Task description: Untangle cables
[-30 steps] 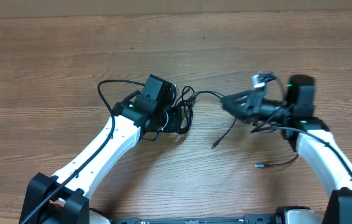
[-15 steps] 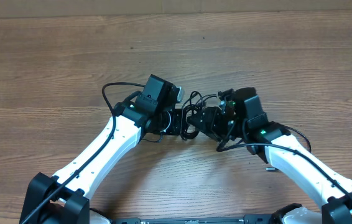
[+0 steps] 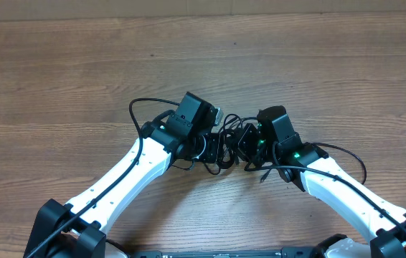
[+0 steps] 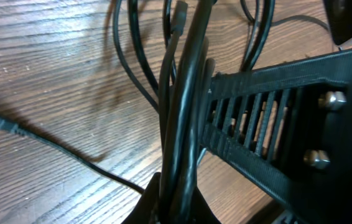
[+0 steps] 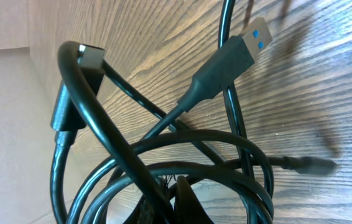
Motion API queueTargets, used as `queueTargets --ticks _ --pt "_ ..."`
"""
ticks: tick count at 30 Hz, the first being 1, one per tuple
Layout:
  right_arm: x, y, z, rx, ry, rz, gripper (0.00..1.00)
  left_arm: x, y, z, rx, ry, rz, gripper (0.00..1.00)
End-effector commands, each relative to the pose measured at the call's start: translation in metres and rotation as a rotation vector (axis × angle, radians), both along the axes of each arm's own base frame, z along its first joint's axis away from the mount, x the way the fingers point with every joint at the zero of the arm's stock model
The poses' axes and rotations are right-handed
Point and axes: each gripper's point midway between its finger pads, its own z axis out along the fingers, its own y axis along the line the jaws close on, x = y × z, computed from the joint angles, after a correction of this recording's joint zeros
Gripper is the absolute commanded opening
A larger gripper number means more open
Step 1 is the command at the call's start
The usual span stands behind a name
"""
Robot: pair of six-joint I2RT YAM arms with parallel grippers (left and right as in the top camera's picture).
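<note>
The cables are a small black tangle above the wooden table, squeezed between my two grippers. My left gripper is shut on several strands; in the left wrist view the cables run up out of the shut jaws. My right gripper comes in from the right and is shut on the loops. In the right wrist view the cables coil round the jaws, and a USB plug with a blue insert sticks out above. The right gripper's ribbed finger shows close by in the left wrist view.
The wooden table spreads all round. A thick arm wire loops behind the left wrist, and another trails right of the right wrist. A pale wall edge runs along the far side.
My right arm swung left from the table's right side up to the bundle, bringing the stretched cable back in. My left gripper shifted slightly right with the tangle.
</note>
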Motion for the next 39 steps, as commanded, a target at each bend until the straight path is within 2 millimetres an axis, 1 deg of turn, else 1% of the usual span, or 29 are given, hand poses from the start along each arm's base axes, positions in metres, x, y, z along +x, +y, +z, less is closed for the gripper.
queueTargets --ticks 1,4,7,9,11,14,16,18,20,22,23,24,25,27,30,32,33,35,38,39 --pt "-0.001 0.003 0.01 0.025 -0.03 0.041 0.04 0.009 0.012 -0.008 0.082 -0.039 0.039 0.04" --pt "-0.004 0.005 0.035 0.091 -0.083 0.096 0.04 0.017 0.032 -0.015 0.192 -0.077 0.091 0.04" --pt "-0.008 0.005 0.072 0.167 -0.186 0.158 0.04 0.026 0.047 -0.019 0.275 -0.115 0.143 0.04" --pt "-0.011 -0.004 0.103 0.19 -0.301 0.181 0.04 0.03 0.051 -0.02 0.296 -0.126 0.167 0.04" --pt "-0.016 -0.011 0.127 0.203 -0.388 0.198 0.04 0.032 0.055 -0.021 0.313 -0.129 0.196 0.04" --pt "-0.029 -0.022 0.154 0.202 -0.489 0.204 0.04 0.035 0.06 -0.024 0.332 -0.118 0.258 0.04" --pt "-0.04 -0.03 0.162 0.191 -0.505 0.186 0.04 0.036 0.063 -0.025 0.336 -0.107 0.313 0.04" --pt "-0.046 -0.041 0.158 0.147 -0.486 0.141 0.04 0.038 0.063 -0.024 0.327 -0.101 0.353 0.04" --pt "-0.05 -0.057 0.143 0.067 -0.433 0.073 0.04 0.04 0.062 -0.024 0.317 -0.102 0.367 0.04" --pt "-0.053 -0.077 0.12 -0.04 -0.357 -0.003 0.05 0.039 0.061 -0.024 0.314 -0.097 0.36 0.04" --pt "-0.055 -0.084 0.111 -0.081 -0.324 -0.026 0.11 0.037 0.059 -0.024 0.31 -0.091 0.34 0.04" --pt "-0.058 -0.091 0.101 -0.121 -0.288 -0.044 0.2 0.032 0.055 -0.025 0.298 -0.081 0.294 0.04" --pt "-0.065 -0.099 0.087 -0.169 -0.227 -0.056 0.28 0.022 0.044 -0.025 0.259 -0.061 0.186 0.04" --pt "-0.07 -0.101 0.077 -0.189 -0.18 -0.051 0.34 0.01 0.033 -0.024 0.212 -0.035 0.076 0.04" --pt "-0.074 -0.099 0.071 -0.191 -0.143 -0.033 0.45 -0.008 0.027 -0.024 0.173 0.02 -0.015 0.04" --pt "-0.076 -0.093 0.069 -0.169 -0.123 -0.009 0.49 -0.019 0.021 -0.023 0.134 0.049 -0.079 0.04" --pt "-0.076 -0.091 0.067 -0.164 -0.114 -0.002 0.52 -0.025 0.015 -0.02 0.095 0.06 -0.126 0.04" --pt "-0.075 -0.09 0.062 -0.17 -0.091 0.002 0.64 -0.037 0.0 -0.01 -0.008 0.077 -0.224 0.04" --pt "-0.075 -0.089 0.052 -0.189 -0.06 0.03 0.67 -0.054 -0.021 0.008 -0.176 0.081 -0.366 0.04" --pt "-0.075 -0.089 0.049 -0.194 -0.047 0.031 0.68 -0.058 -0.025 0.013 -0.216 0.076 -0.405 0.04"
